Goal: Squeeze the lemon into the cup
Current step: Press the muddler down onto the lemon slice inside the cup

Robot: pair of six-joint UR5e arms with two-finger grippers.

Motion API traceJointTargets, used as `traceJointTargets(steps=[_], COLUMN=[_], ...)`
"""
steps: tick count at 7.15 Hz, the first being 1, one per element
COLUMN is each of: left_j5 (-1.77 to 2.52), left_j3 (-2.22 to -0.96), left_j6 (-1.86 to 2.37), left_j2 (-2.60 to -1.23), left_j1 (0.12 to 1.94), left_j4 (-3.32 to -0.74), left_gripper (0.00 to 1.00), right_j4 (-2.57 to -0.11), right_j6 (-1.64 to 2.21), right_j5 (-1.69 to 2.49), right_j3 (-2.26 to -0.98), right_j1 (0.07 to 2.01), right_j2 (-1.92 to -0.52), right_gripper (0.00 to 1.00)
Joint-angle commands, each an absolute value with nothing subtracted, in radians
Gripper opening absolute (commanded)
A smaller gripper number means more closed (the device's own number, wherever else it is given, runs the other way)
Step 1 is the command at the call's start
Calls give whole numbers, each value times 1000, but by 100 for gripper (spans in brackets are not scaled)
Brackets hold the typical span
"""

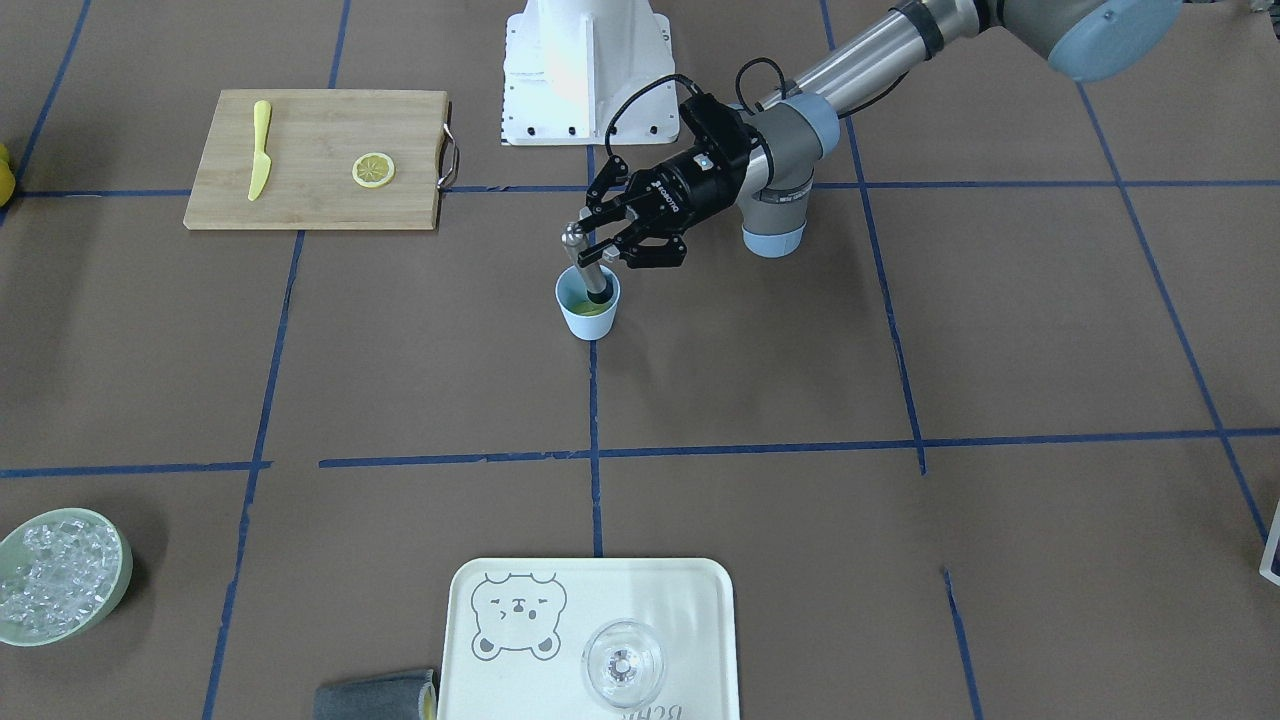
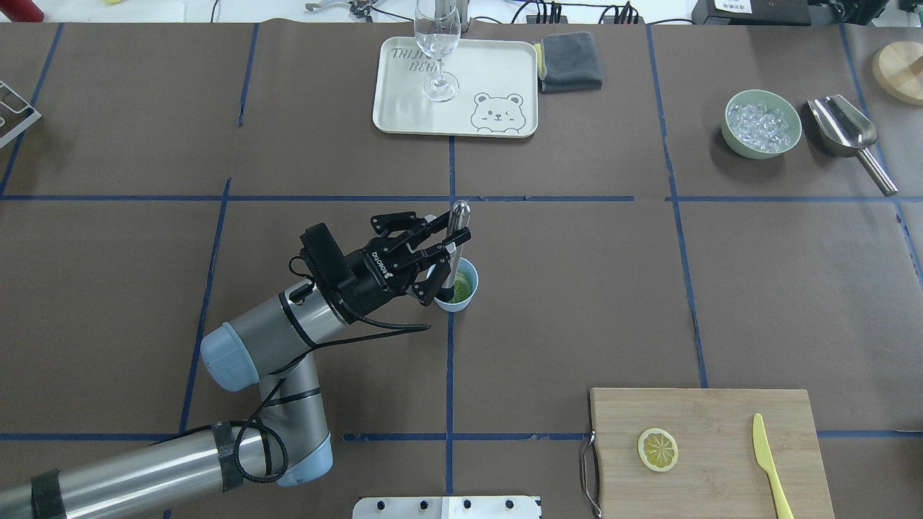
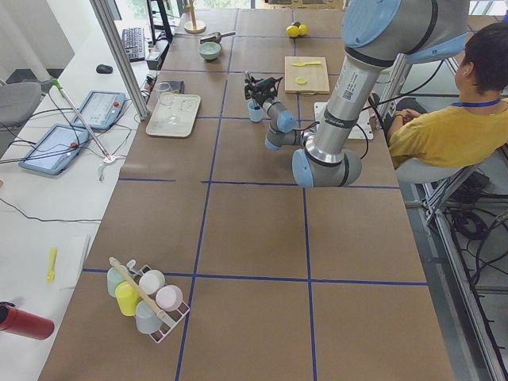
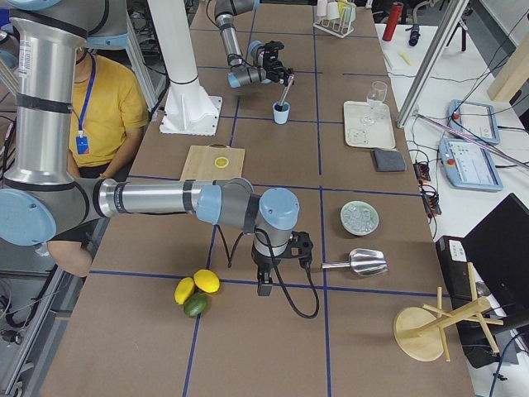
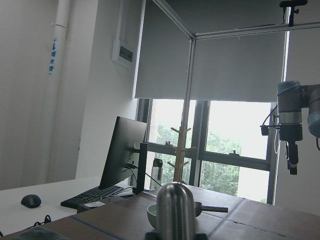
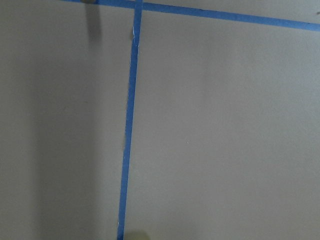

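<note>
The light-blue cup stands near the table's middle, also in the overhead view. It holds yellow-green contents. My left gripper is shut on a metal muddler that stands tilted with its lower end inside the cup; it also shows in the overhead view. A round lemon slice lies cut face up on the wooden cutting board, far from the cup. My right gripper hangs low over bare table at the far end; I cannot tell whether it is open or shut.
A yellow plastic knife lies on the board. A tray carries a clear glass, with a grey cloth beside it. A green bowl of ice and a metal scoop sit further off. Whole citrus fruits lie near the right arm.
</note>
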State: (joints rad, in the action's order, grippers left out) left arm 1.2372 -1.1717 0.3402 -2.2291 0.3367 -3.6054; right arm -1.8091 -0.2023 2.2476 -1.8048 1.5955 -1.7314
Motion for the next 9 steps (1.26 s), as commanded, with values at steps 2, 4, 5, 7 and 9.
traceJointTargets(steps=[2,4,5,7,9], left_j5=[1226,1235,1233,1235,1235], left_j3=[-1167,-1205,-1260,-1394,-1651], left_j6=[341,339,331,344,350], left_j2=[-2232,-2256,-2258,-2258,-2255], left_j1=[328,331,339,373,402], left_j4=[-3603,-3599,-3596,-3385,-2853], left_gripper=[0,0,0,0,0], right_j4=[-1809,-1809,-1809,-1809,-1809], right_j6=[-202,-204,-204,-204,-203], right_j5=[2252,2252,2252,2252,2253], right_j3=[-1801,-1802,-1802,-1802,-1805], right_j1=[1598,1603,1603,1603,1603], right_j2=[-1732,-1732,-1732,-1732,-1732], right_gripper=[100,100,100,100,100])
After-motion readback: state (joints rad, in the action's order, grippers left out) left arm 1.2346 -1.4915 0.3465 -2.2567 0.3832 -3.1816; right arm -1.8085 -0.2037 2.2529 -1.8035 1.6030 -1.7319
